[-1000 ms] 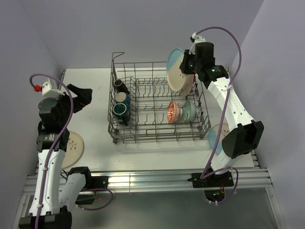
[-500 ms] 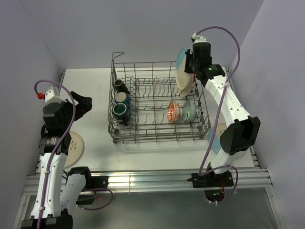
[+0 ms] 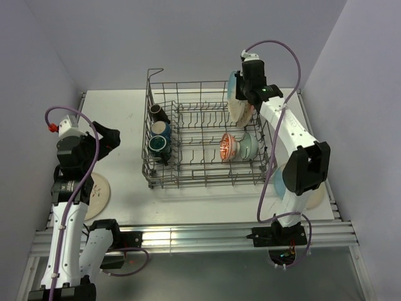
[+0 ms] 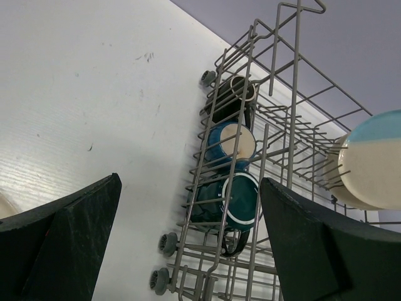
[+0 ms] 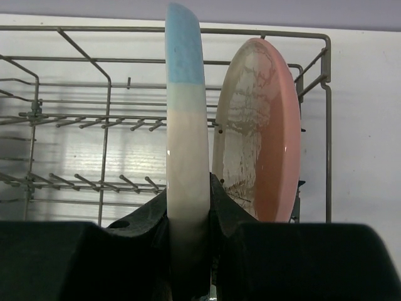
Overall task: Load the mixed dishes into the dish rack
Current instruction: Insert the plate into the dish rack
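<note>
Right gripper [image 5: 188,210] clamps round cream-and-blue plate [image 5: 185,94]; lower it into grey wire dish rack [image 3: 207,182], far right (left gripper [image 4: 194,244] agape)

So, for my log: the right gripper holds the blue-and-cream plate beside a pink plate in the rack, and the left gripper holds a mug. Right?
No: the left gripper is open and empty, per the left wrist view. The right gripper does hold the blue-and-cream plate beside the pink plate.
</note>
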